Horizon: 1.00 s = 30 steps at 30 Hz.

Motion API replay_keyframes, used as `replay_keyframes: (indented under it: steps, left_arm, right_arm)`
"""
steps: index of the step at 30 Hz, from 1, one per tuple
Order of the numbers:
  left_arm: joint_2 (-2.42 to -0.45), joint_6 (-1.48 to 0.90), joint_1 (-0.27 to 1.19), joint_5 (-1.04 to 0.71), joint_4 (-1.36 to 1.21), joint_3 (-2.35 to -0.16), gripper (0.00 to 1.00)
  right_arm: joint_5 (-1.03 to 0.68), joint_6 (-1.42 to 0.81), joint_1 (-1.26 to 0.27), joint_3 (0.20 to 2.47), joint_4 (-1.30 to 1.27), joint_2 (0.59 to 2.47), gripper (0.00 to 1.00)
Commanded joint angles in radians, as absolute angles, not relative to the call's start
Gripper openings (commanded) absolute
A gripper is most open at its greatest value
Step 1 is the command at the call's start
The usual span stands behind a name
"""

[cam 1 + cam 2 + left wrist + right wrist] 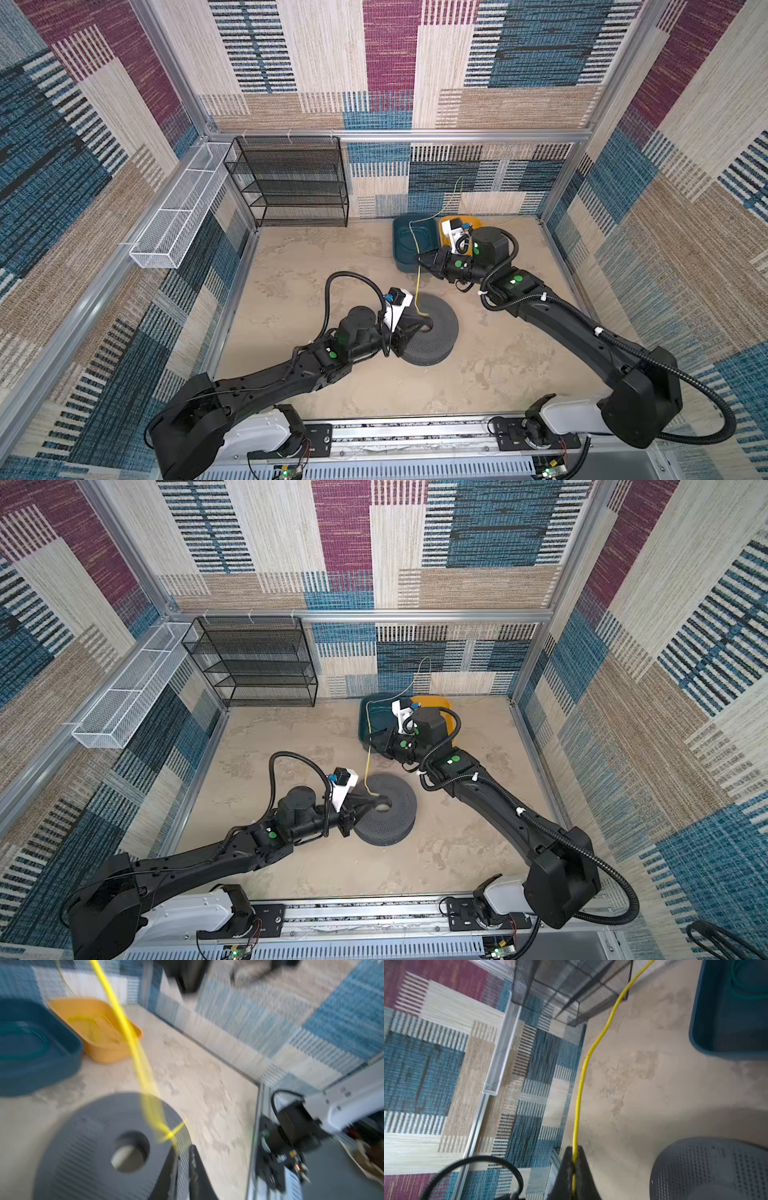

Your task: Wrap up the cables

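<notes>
1 yellow cable (417,286) stretched from above the blue bin (41,1076) and the yellow bin (108,1051), 2 in all, down to the 1 grey spool (442,332) on the counter (332,270). The right gripper (574,1149) had its jaws pinched tight on it. The left gripper (184,1154) hovered at the spool, jaws a crack apart, apparently holding nothing. Light, limp and slippery-looking, it seemed best pinched near its loose end.

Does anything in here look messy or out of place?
Yes, the yellow cable. Instead of lying coiled, it hangs from the right gripper's fingers down to the grey spool, and its far part trails over the blue bin and up by the back wall.
</notes>
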State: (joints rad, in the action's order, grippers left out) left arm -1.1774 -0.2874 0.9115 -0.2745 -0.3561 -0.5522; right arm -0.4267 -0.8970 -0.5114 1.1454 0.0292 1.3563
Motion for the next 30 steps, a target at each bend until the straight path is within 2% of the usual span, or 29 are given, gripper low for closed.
replay_keyframes:
  steps: [1, 6, 8, 14, 18, 20, 25, 30]
  left_arm:
    - [-1.150, -0.279, 0.916, -0.345, -0.195, -0.536, 0.33]
    - [-1.054, -0.307, 0.915, -0.237, -0.173, -0.488, 0.53]
    - [-1.013, -0.347, 0.913, -0.143, -0.151, -0.475, 0.62]
    - [-0.961, -0.530, 0.891, 0.128, -0.031, -0.474, 0.78]
    - [-0.986, -0.627, 0.845, 0.116, 0.015, -0.486, 0.79]
    - [-1.014, -0.654, 0.813, 0.057, -0.016, -0.477, 0.79]
    - [-1.113, -0.703, 0.735, -0.132, -0.166, -0.455, 0.78]
    - [-1.204, -0.726, 0.702, -0.227, -0.344, -0.433, 0.77]
  right_arm:
    - [-0.345, -0.886, -0.501, 1.153, -0.138, 1.334, 0.00]
    - [-0.339, -0.870, -0.486, 1.124, -0.122, 1.295, 0.00]
    - [-0.330, -0.861, -0.483, 1.102, -0.114, 1.271, 0.00]
    - [-0.285, -0.835, -0.482, 1.025, -0.083, 1.175, 0.00]
    - [-0.213, -0.795, -0.482, 1.002, -0.020, 1.091, 0.00]
    - [-0.160, -0.766, -0.482, 0.999, 0.018, 1.049, 0.00]
    - [-0.045, -0.692, -0.482, 1.013, 0.110, 0.980, 0.00]
    - [-0.008, -0.674, -0.482, 1.004, 0.139, 0.944, 0.00]
